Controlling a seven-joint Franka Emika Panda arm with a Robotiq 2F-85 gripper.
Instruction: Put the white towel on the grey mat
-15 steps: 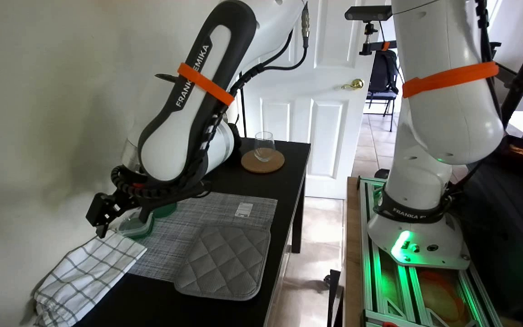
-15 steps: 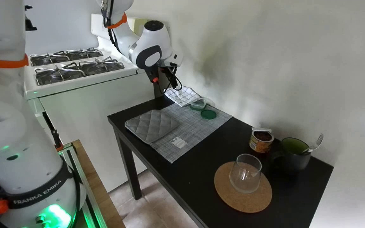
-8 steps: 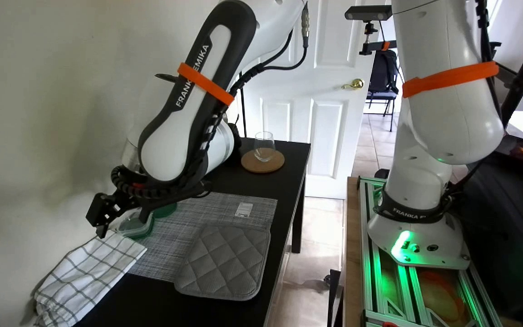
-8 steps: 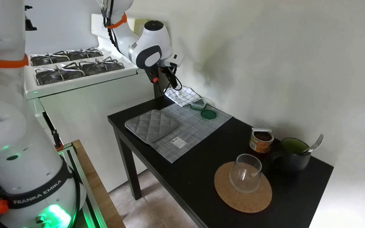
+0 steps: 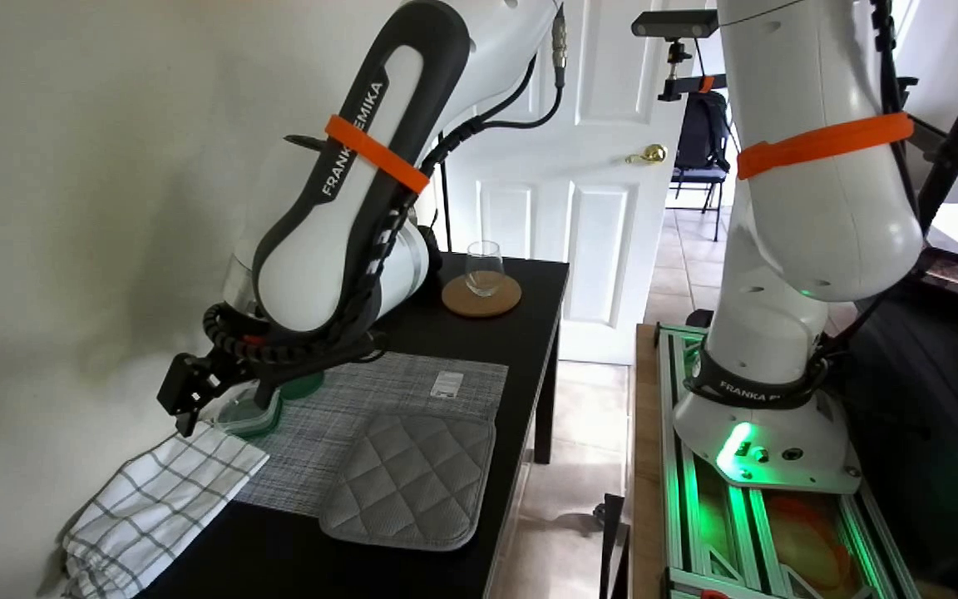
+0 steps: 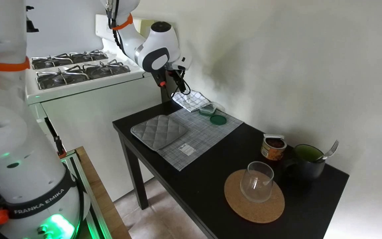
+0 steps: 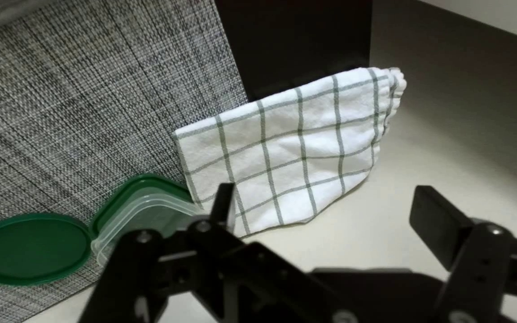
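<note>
The white towel (image 5: 167, 503) with thin dark grid lines lies loosely folded at the table's end by the wall; it also shows in an exterior view (image 6: 191, 100) and in the wrist view (image 7: 285, 152). The grey quilted mat (image 5: 412, 482) lies flat near the table's front edge, also in an exterior view (image 6: 159, 132). It rests partly on a grey woven placemat (image 6: 204, 132) that bears the white label. My gripper (image 7: 323, 202) is open and empty, above the wall-side end of the towel. In an exterior view my gripper (image 5: 223, 409) hangs just over the towel's far end.
A clear container with green rim (image 7: 151, 211) and a green lid (image 7: 32, 249) lie beside the towel. The wall is close behind. A glass (image 6: 257, 182) on a cork coaster (image 6: 244, 212), an open can (image 6: 273, 147) and a dark mug (image 6: 307, 164) with a fork stand at the far end.
The arm, gripper, towel and mats have not visibly moved. Only a dark figure at the right edge of an exterior view has gone since one second ago.
</note>
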